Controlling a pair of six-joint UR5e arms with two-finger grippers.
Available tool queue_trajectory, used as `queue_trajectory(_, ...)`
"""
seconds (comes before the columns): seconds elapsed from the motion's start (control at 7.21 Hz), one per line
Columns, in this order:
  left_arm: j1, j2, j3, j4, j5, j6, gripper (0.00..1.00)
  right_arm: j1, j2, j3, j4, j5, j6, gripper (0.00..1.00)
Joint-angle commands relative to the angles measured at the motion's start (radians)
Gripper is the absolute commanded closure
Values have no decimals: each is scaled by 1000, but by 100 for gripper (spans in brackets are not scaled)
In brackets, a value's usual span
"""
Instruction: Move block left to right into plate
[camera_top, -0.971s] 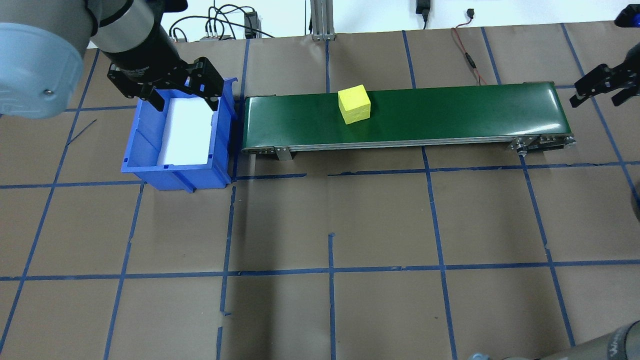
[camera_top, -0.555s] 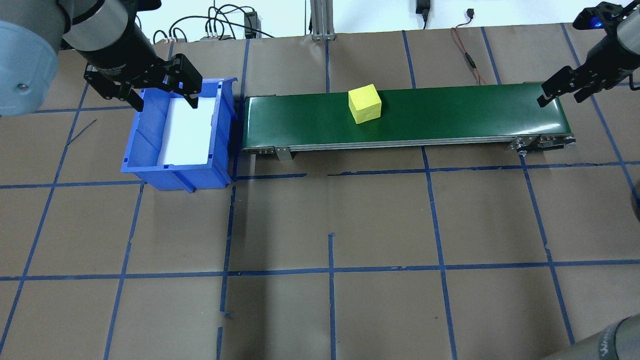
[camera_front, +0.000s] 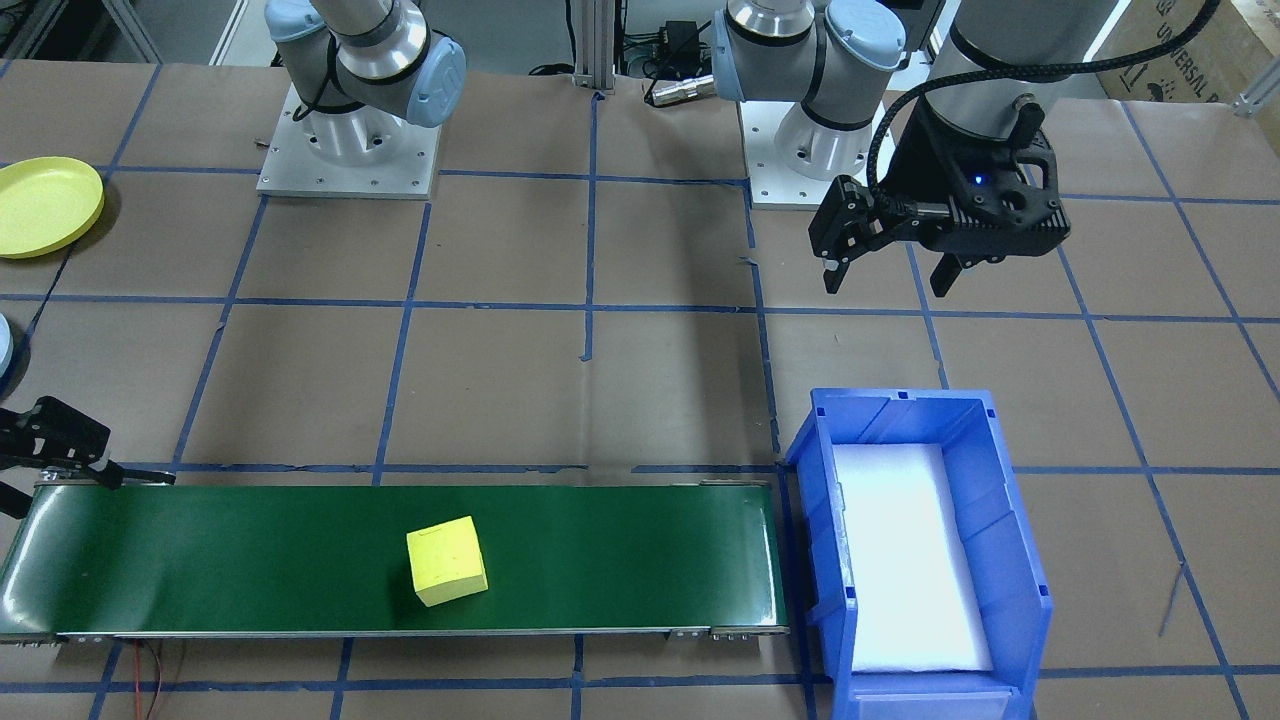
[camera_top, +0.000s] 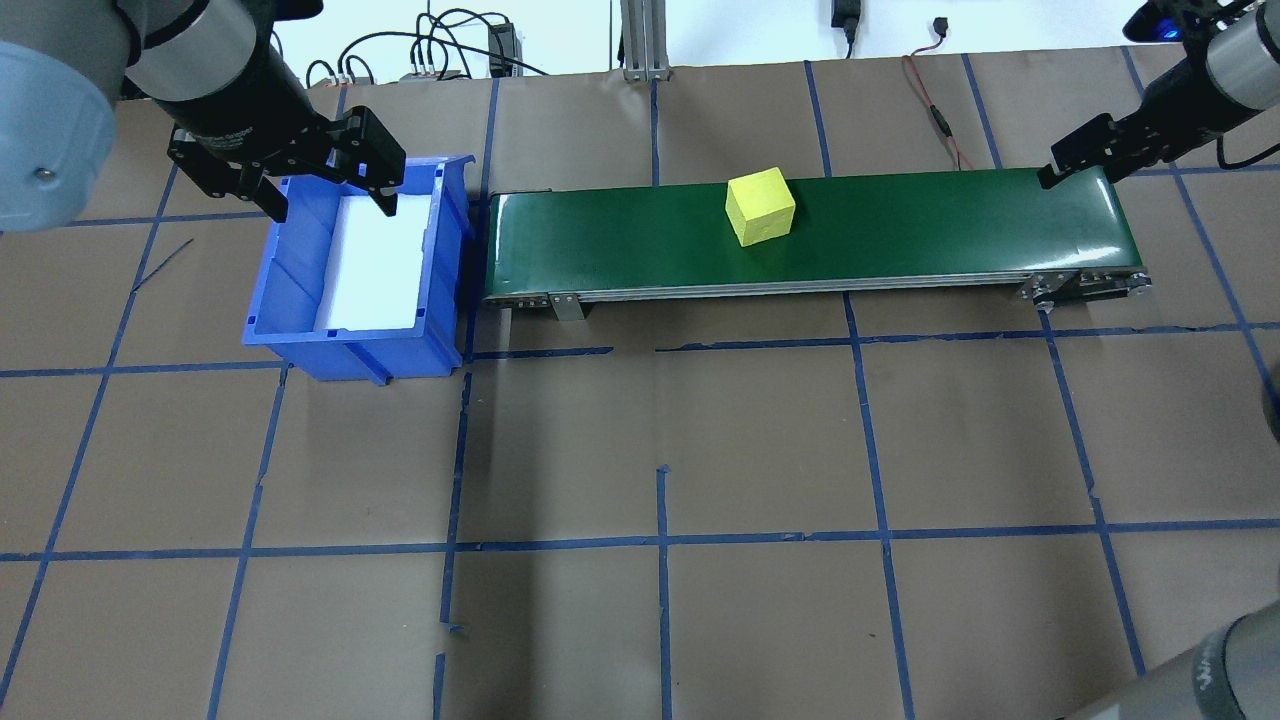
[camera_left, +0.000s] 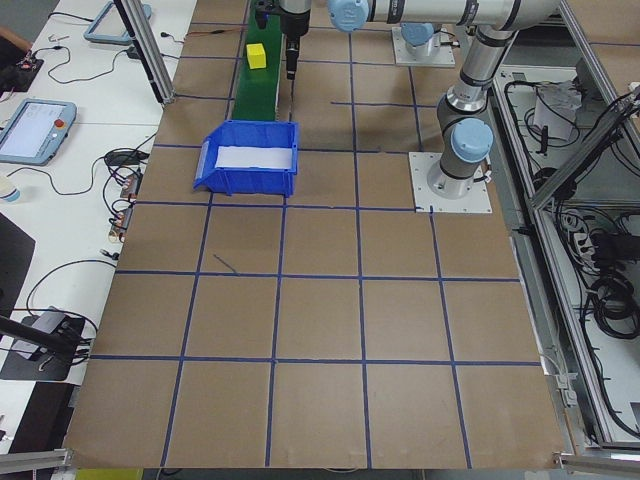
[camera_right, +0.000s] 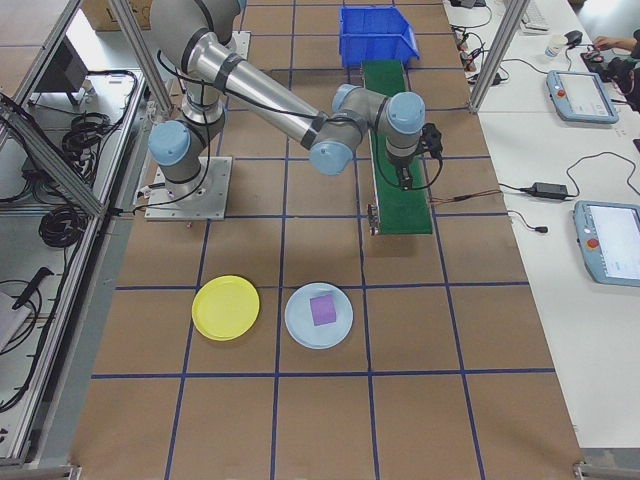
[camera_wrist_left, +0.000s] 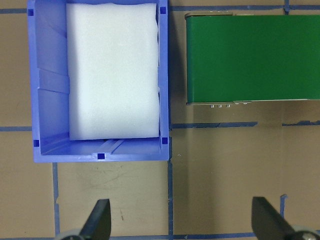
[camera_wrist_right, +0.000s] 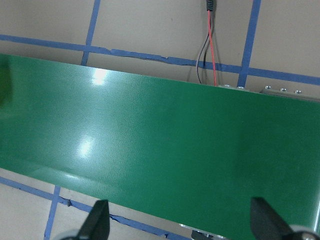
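A yellow foam block (camera_top: 760, 207) (camera_front: 446, 560) lies near the middle of the green conveyor belt (camera_top: 950, 220). My right gripper (camera_top: 1080, 172) (camera_wrist_right: 181, 222) hovers open over the belt's right end, well apart from the block. My left gripper (camera_top: 330, 205) (camera_front: 888, 285) (camera_wrist_left: 182, 222) hangs open and holds nothing. It is above the near edge of the blue bin (camera_top: 300, 340), which holds a white foam pad. The yellow plate (camera_right: 225, 307) (camera_front: 45, 205) sits on the table near the right arm's base, with nothing in it.
A light-blue plate (camera_right: 300, 330) with a purple block (camera_right: 322, 309) in it sits beside the yellow plate. A red cable (camera_top: 935, 110) runs behind the belt's right end. The blue bin butts against the belt's left end.
The block has ridden rightward along the belt. My right gripper has come in over the belt's right end. My left gripper shifted slightly left above the bin, then stopped.
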Motion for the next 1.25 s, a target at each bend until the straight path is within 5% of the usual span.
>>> queue_trajectory(0.0,-3,5,-2,-3,0,2,0,2,13,-7,-2,-17,41,0)
queue_trajectory(0.56,-3,8,-21,-8,-3,0,0,47,10,-10,-17,-33,310,0)
queue_trajectory(1.11,-3,8,-22,-9,-3,0,0,61,19,2,-40,-30,329,0)
